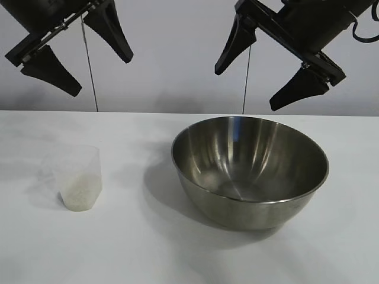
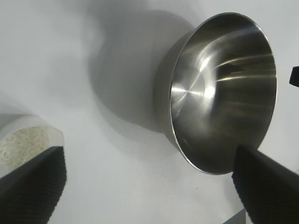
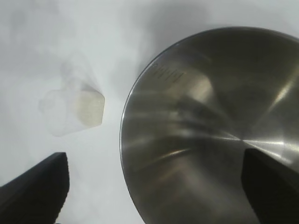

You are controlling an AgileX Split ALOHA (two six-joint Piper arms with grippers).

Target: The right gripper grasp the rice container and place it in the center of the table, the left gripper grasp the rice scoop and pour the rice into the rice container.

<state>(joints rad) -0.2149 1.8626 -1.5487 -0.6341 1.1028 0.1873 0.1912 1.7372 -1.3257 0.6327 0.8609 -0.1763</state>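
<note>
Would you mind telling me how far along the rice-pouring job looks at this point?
Nothing looks done yet. The rice container sits empty, right of the table's center. The rice is in the rice scoop, standing upright at the left. Nothing is in hand: the left gripper and right gripper hang open above. Moving the container, scooping and pouring all remain.

A large shiny steel rice container [image 1: 250, 170] sits upright and empty on the white counter [image 1: 148, 248]. At its nine o'clock, well apart, stands the small clear rice scoop [image 1: 79, 176], upright, with white rice [image 1: 77, 196] filling its bottom.
</note>
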